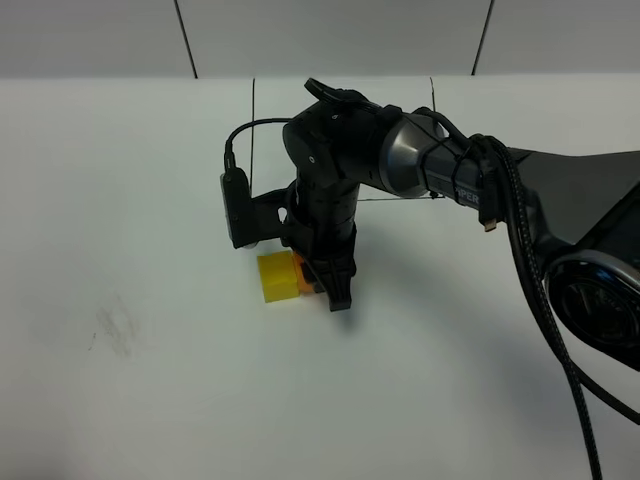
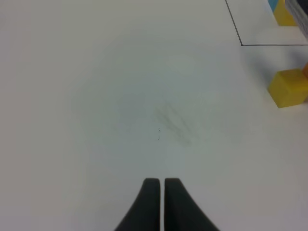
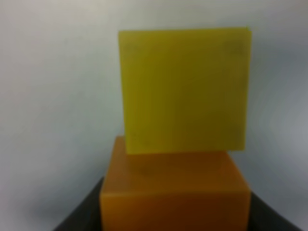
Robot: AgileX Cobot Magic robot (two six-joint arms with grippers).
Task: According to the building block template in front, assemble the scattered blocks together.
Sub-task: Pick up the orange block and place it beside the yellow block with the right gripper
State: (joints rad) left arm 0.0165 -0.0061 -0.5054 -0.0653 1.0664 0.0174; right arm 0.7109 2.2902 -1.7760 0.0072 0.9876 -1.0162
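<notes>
Our right gripper (image 1: pixel 320 288) grasps the orange cube (image 3: pixel 175 192) against the yellow cube (image 3: pixel 185 89) ahead; 1 more cube remains; left gripper (image 2: pixel 161 183) clenched, empty.

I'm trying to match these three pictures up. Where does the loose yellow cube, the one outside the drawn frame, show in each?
High camera: the yellow cube sits near the picture's middle.
Left wrist camera: the yellow cube is small, at the picture's edge, just outside the corner of the black line.
Right wrist camera: the yellow cube is large and fills the middle.
Shared landmark: the orange cube right beside it, partly visible in all three.
</notes>
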